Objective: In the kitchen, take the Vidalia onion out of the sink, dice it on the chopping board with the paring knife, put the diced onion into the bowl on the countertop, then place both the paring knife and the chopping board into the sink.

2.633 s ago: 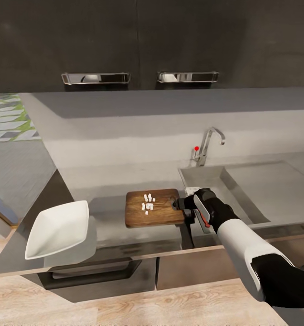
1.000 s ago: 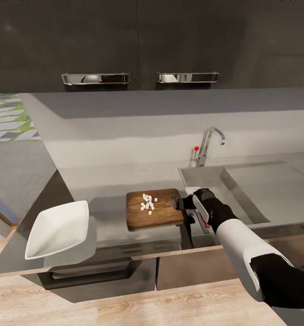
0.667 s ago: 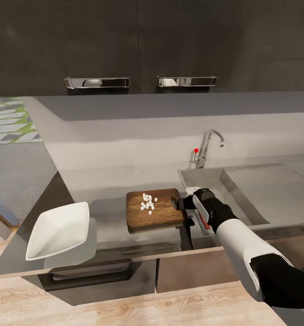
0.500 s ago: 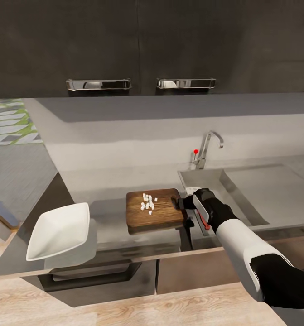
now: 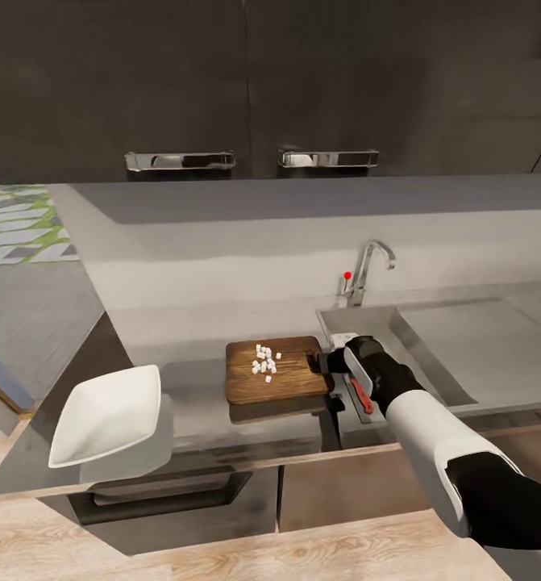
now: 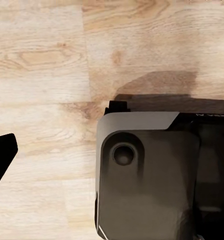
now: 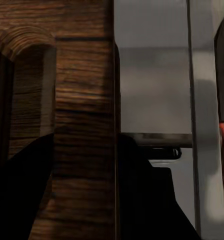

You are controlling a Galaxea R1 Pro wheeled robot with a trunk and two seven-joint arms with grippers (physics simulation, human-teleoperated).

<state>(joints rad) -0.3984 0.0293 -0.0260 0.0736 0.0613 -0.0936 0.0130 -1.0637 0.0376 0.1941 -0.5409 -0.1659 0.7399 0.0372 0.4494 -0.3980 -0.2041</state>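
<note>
The right pincer [image 5: 328,365] grips the board [image 5: 275,369] by its sink-side edge; white onion dice [image 5: 264,362] lie on it, above the table [image 5: 197,387]; the bowl [image 5: 107,415] sits apart

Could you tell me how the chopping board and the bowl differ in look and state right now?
The chopping board is flat brown wood with dark grain; the bowl is glossy white with raised sides. The board carries small white onion pieces; the bowl looks empty. The right pincer grips the board's edge; nothing touches the bowl. Both are squarish with rounded corners.
</note>
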